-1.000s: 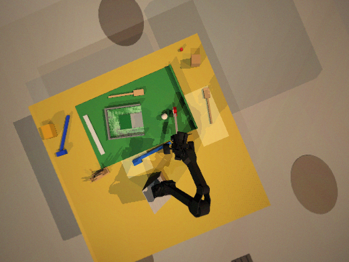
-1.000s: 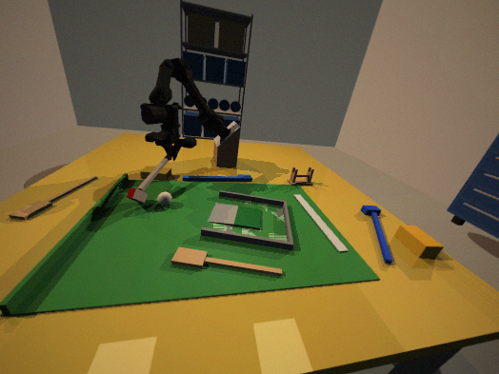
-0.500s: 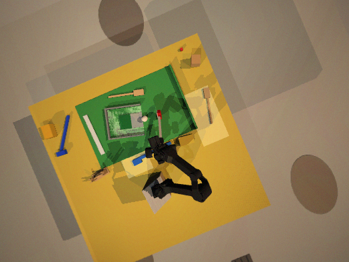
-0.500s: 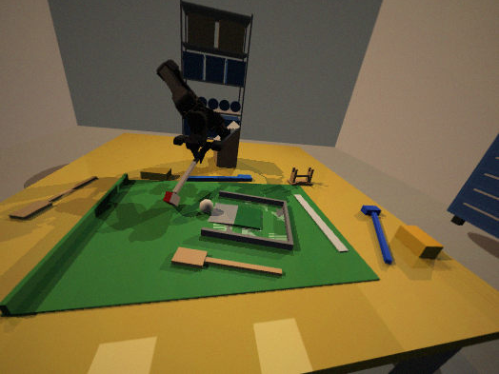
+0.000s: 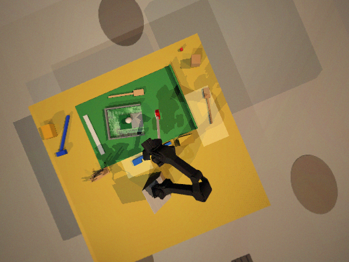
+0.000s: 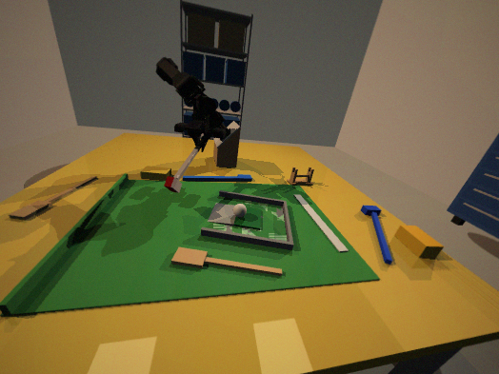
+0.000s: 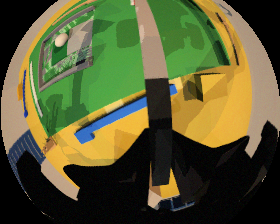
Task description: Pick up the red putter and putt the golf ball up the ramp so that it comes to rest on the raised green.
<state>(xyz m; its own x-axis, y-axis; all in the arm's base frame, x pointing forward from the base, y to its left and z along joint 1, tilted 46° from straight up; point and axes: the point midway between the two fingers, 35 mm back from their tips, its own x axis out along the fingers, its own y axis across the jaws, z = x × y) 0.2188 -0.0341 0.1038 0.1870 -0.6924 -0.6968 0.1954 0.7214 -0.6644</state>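
Note:
The red putter has a red head (image 5: 157,114) (image 6: 172,184), a pale shaft (image 7: 152,50) and a black grip. My gripper (image 6: 201,147) (image 7: 155,131) is shut on the grip. The shaft slants down over the mat's near edge, and the head is right of the framed area in the top view. The white golf ball (image 5: 128,120) (image 6: 239,210) (image 7: 61,40) is on the raised green (image 5: 123,125) (image 6: 252,220), close to the top of the grey ramp (image 5: 136,118) (image 6: 220,212). The putter head is apart from the ball. Whether the ball is moving cannot be told.
A grey border (image 5: 107,125) (image 6: 289,222) surrounds the raised green. On the green mat lie a wooden putter (image 5: 138,92) (image 6: 190,257) and a white strip (image 5: 93,133) (image 6: 321,222). A blue bar (image 6: 216,178) (image 7: 115,114) lies beneath the arm. A green wall (image 5: 183,97) stands along one mat edge.

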